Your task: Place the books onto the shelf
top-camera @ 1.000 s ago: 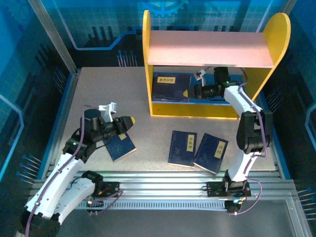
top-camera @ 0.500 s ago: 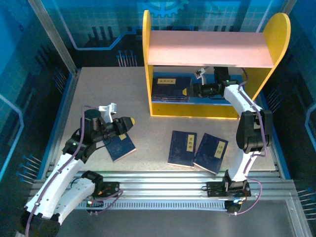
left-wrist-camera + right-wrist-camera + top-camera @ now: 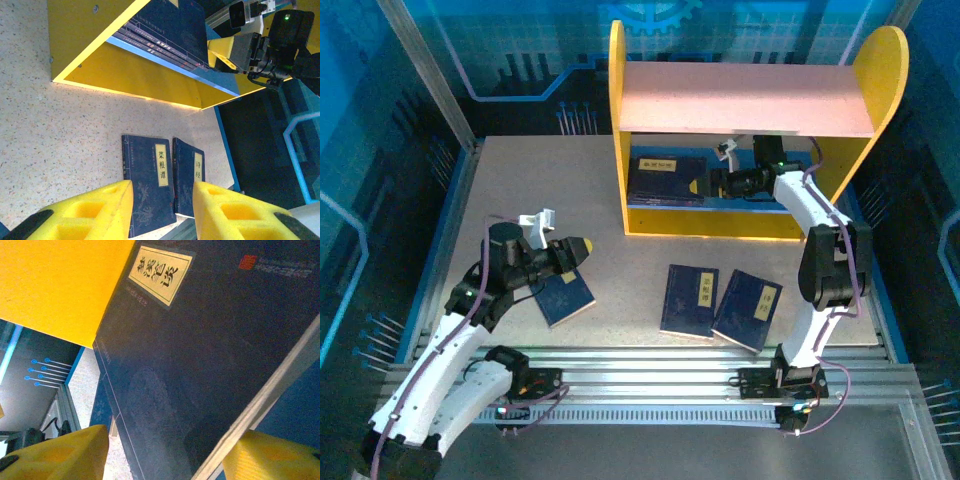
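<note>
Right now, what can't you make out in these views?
Top view: shelf, lower tier's back hidden by its top board.
Top view: book under the left gripper, partly covered, label unreadable.
Left wrist view: shelved stack, spines too small to count.
Right wrist view: top book, cut off by frame edges.

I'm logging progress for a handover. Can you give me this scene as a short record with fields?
on shelf: stack of books lying flat on the lower level
on table: three books lying flat: left book, middle book, right book
left gripper: open, empty, by the left book's far end
right gripper: open, inside the shelf at the stack's right edge
left to do: three books
</note>
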`<state>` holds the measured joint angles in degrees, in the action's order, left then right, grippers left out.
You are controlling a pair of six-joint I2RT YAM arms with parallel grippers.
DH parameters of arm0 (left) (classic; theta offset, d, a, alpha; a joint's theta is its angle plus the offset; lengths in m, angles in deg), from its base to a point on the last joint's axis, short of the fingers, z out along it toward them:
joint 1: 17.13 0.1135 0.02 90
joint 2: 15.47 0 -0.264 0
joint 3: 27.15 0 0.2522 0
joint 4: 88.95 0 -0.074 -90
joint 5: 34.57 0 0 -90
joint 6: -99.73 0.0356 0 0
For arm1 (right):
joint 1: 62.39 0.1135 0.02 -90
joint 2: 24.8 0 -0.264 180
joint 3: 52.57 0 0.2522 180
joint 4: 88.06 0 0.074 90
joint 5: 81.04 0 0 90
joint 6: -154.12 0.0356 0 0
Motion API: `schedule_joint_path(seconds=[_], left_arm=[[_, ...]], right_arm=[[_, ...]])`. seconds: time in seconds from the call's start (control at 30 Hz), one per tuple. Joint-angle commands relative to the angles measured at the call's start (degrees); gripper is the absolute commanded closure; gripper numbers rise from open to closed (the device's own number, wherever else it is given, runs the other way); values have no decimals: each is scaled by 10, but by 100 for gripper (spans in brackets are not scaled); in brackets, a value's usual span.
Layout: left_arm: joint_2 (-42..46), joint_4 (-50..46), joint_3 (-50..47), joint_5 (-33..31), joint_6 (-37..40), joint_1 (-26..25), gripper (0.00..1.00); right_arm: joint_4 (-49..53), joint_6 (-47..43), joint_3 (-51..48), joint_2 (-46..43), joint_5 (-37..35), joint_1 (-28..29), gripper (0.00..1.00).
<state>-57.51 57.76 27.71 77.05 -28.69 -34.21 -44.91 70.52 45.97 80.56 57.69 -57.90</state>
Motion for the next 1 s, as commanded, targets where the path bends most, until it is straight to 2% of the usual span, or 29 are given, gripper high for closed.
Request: schedule_joint_path(seconds=[0.0,0.43,0.5,0.67,0.97], left_arm=[[9,-11,9,-9,17,1,63],[14,-13,6,-11,17,2,62],[14,-13,6,-11,18,2,62],[14,-12,6,-11,16,2,62],[14,-11,6,-11,18,2,62]], right_arm=[[14,0,3,-21,-23,-6,37],[17,11,1,-30,-68,-15,34],[15,13,1,-31,-71,-16,37],[10,20,5,-26,-72,-16,54],[11,21,12,-14,-71,-15,59]])
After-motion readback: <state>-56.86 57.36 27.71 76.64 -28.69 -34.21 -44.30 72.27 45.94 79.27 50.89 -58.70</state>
